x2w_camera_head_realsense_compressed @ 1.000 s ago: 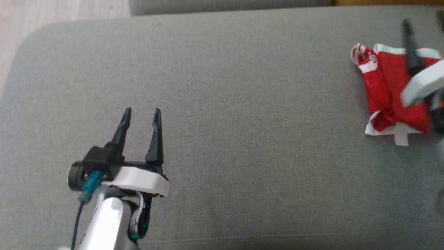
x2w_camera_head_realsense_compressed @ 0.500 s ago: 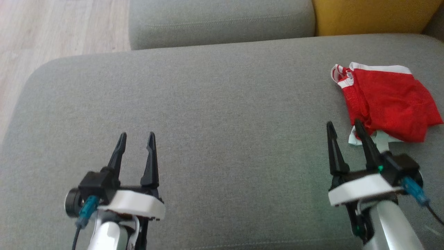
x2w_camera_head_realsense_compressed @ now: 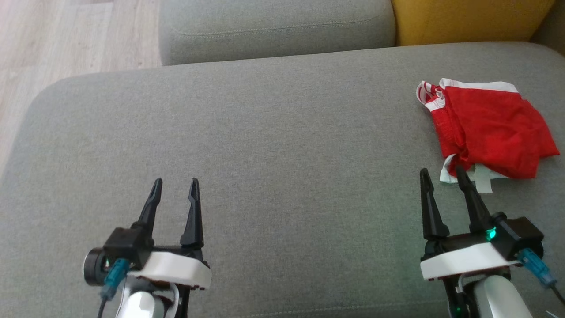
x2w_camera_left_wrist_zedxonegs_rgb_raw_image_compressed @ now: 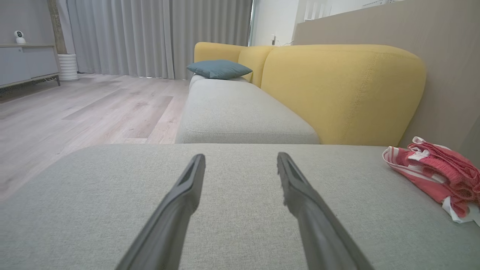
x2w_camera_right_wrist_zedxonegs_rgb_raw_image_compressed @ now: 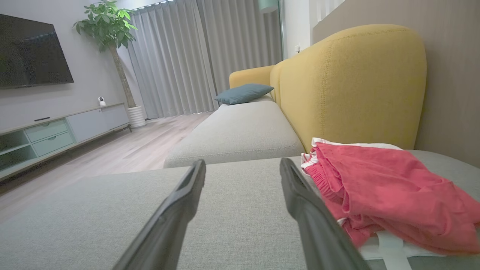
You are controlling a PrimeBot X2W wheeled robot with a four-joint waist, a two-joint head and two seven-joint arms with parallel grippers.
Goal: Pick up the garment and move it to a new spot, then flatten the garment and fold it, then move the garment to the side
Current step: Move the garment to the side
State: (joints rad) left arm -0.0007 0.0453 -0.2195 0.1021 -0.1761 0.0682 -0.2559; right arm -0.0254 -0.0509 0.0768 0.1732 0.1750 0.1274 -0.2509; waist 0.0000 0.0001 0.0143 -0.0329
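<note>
While our left claw (x2w_camera_head_realsense_compressed: 175, 181) and right claw (x2w_camera_head_realsense_compressed: 441, 172) stand spread and empty, red shorts (x2w_camera_head_realsense_compressed: 490, 128) lie just beyond the nearer right claw.

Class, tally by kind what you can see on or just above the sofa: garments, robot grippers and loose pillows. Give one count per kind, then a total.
Garments: 1, the red garment
Grippers: 2, the left gripper and the right gripper, both open
Loose pillows: 1, the blue-grey pillow
Total: 4
</note>
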